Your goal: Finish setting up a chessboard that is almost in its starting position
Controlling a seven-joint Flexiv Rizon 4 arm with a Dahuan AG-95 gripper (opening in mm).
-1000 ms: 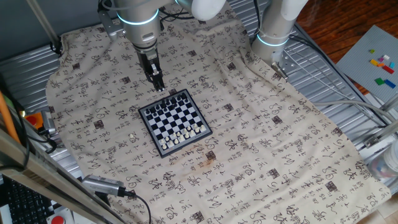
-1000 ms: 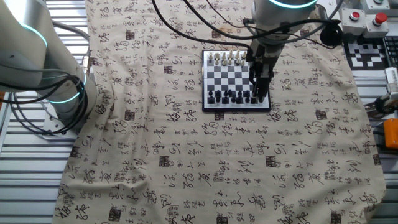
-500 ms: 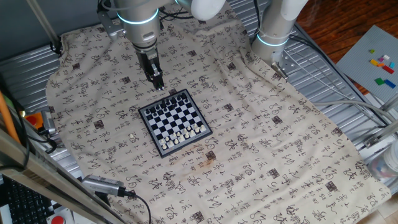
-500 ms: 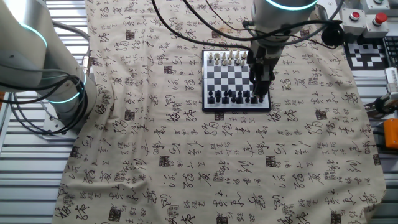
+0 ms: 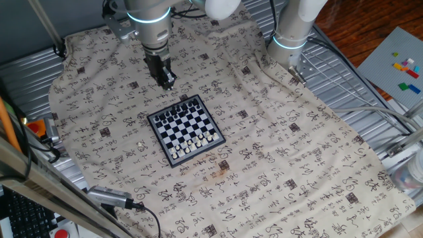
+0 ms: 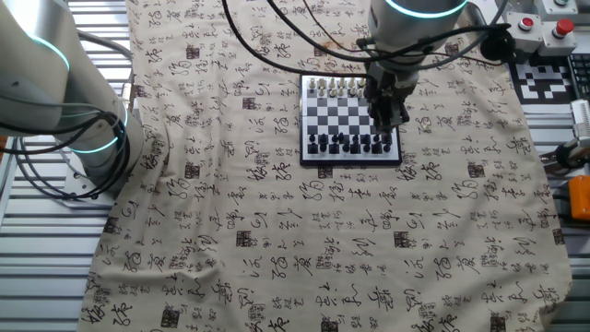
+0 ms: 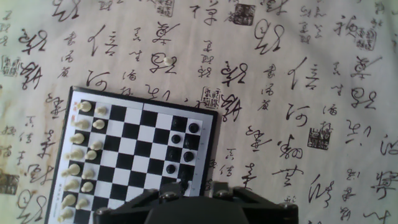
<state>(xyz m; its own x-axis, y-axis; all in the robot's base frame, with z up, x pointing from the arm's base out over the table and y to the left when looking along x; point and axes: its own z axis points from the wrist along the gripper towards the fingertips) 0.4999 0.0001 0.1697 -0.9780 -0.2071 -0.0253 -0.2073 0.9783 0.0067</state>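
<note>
The chessboard [image 5: 186, 128] lies on the patterned cloth, with white pieces along its near edge and dark pieces along its far edge. It also shows in the other fixed view [image 6: 349, 120] and the hand view [image 7: 134, 155]. My gripper [image 5: 167, 83] hangs above the board's dark-piece edge, clear of the pieces [image 6: 388, 116]. In the hand view only the finger bases show at the bottom edge, with a gap between them over the board's rim [image 7: 186, 186]. I see nothing held. A tiny white piece [image 5: 140, 143] lies on the cloth beside the board [image 7: 168, 60].
A second robot arm's base [image 5: 291, 33] stands at the back right of the cloth. Cables and a camera [image 5: 109, 197] lie at the front left. A grey plate with coloured bricks [image 5: 403, 63] sits at the far right.
My gripper has turned slightly above the board's dark-piece edge and partly closed. The board and pieces look unchanged.
</note>
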